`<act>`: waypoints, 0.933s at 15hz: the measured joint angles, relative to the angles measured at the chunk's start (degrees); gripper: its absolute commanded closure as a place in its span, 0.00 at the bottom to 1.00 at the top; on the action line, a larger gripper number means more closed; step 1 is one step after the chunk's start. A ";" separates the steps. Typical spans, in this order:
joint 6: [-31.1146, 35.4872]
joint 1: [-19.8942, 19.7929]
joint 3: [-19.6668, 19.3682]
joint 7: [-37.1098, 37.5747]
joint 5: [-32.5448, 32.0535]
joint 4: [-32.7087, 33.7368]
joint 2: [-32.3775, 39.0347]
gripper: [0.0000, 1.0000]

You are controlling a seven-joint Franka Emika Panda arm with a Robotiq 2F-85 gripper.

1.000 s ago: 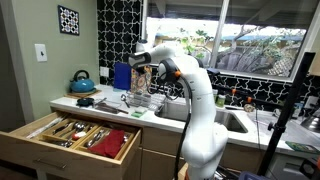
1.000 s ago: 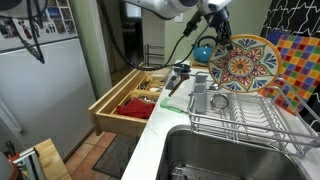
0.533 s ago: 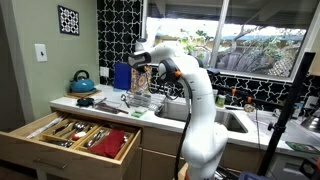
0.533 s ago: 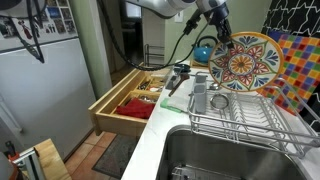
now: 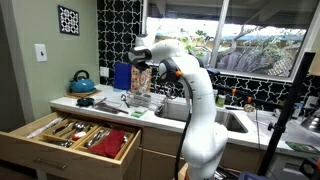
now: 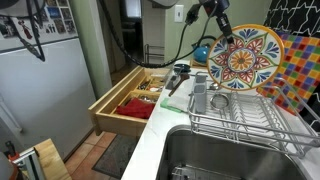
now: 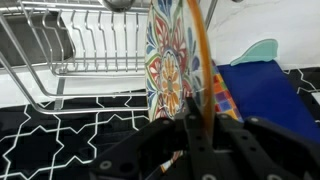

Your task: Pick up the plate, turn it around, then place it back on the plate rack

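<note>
The plate [image 6: 243,58] is round with an orange-brown rim and a colourful painted face. It hangs upright, clear above the plate rack [image 6: 250,118], a silvery wire rack beside the sink. In an exterior view the plate [image 5: 141,79] shows face-on over the rack [image 5: 141,104]. My gripper [image 6: 224,38] is shut on the plate's rim from above, and it also shows in an exterior view [image 5: 141,66]. In the wrist view my fingers [image 7: 190,128] clamp the plate [image 7: 172,60], with the rack [image 7: 70,45] behind it.
A teal kettle [image 5: 83,80] stands on the counter beyond the rack. An open wooden cutlery drawer [image 5: 75,135] juts out below the counter. A blue rectangular panel [image 7: 255,100] leans near the rack. A sink [image 6: 220,155] lies next to the rack.
My gripper has risen a little with the plate in it, so the plate hangs higher above the rack. The grip stays shut.
</note>
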 measured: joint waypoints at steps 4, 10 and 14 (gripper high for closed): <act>-5.80 -0.87 0.14 -10.58 0.98 2.97 -0.15 0.95; -13.97 -3.37 1.58 -33.25 5.44 6.94 -0.11 0.96; -21.65 -4.56 2.02 -46.94 6.26 9.99 0.35 0.93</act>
